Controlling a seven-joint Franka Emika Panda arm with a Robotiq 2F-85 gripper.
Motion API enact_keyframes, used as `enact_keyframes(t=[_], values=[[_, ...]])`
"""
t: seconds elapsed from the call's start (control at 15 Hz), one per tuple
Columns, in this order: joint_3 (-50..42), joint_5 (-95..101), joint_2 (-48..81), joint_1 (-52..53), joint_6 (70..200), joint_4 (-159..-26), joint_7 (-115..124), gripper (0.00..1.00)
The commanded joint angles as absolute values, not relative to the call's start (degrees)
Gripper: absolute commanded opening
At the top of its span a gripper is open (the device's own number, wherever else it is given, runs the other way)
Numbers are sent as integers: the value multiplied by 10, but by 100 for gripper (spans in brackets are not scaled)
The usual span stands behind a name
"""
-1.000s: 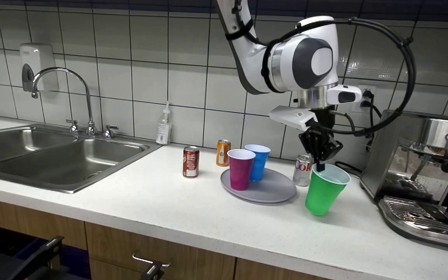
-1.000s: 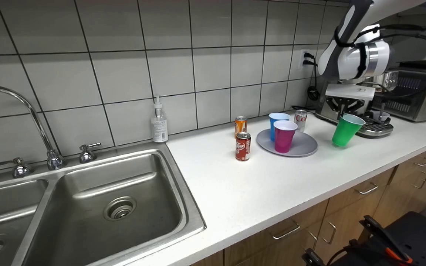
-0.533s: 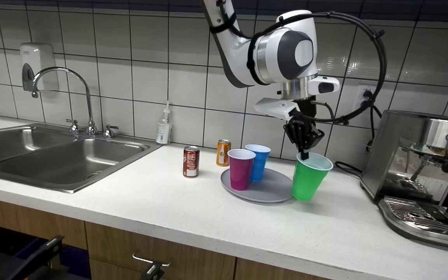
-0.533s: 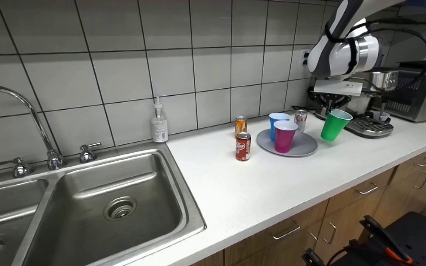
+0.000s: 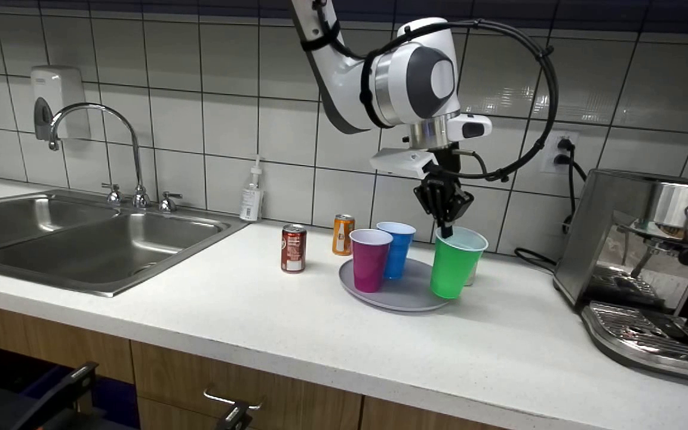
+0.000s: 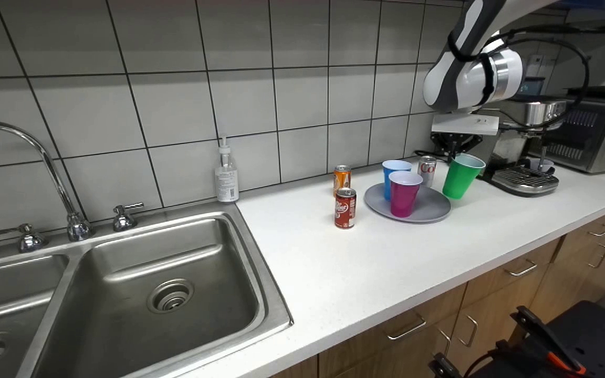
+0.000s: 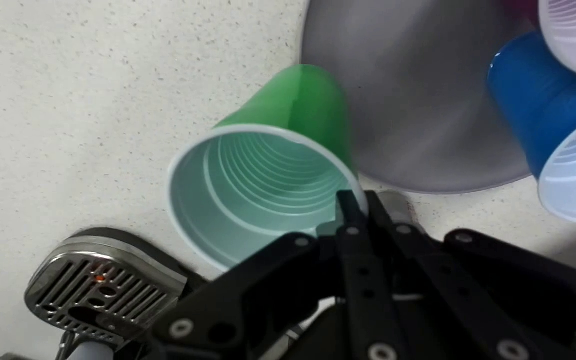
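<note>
Green cup (image 5: 456, 267), right of centre in an exterior view, tilted with mouth toward the right of the frame. Pinched at the rim by the black gripper (image 7: 363, 202), with jaws all but together on the thin wall, one fingertip inside the mouth and one outside. Covers part of the right edge of the grey plate (image 5: 405, 297) there; cannot tell whether above that edge or touching it. Shows at the centre of the wrist view, with the plate at upper right. On the plate, in both exterior views: magenta cup (image 5: 369, 263) and blue cup (image 5: 399, 254), both upright and close together. Just left of the green cup in an exterior view: silver can (image 6: 427, 170) with red lettering. Farther left, near mid-frame: orange can (image 6: 342, 177), with red can (image 6: 345, 208) just in front, all on white counter (image 6: 329, 278). At lower left: steel sink (image 6: 124, 291) with curved faucet (image 6: 77, 227), and clear pump bottle (image 6: 227, 181) beside the sink's back corner. At the right of an exterior view: metal coffee machine (image 5: 645, 263). Above the gripper: white arm (image 5: 407, 89), looped with black cable (image 5: 553, 95), against tiled wall (image 5: 230, 125).
</note>
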State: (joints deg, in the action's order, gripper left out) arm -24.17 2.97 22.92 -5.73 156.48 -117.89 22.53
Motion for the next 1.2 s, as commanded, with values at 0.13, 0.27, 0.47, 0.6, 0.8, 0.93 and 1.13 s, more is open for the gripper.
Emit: enact_keyframes(t=[0.13, 0.27, 0.47, 0.6, 0.8, 0.93, 1.13], values=[[-241, 55, 221, -40, 1563, -1183, 242, 1], [-239, 57, 226, -37, 1559, -1180, 242, 1], [-236, 58, 230, -33, 1557, -1178, 240, 1], [-234, 58, 234, -31, 1556, -1176, 239, 1], [-235, 59, 239, -28, 1554, -1174, 239, 1], [-234, 58, 243, -27, 1553, -1174, 238, 1], [-233, 57, 248, -26, 1551, -1171, 237, 1]])
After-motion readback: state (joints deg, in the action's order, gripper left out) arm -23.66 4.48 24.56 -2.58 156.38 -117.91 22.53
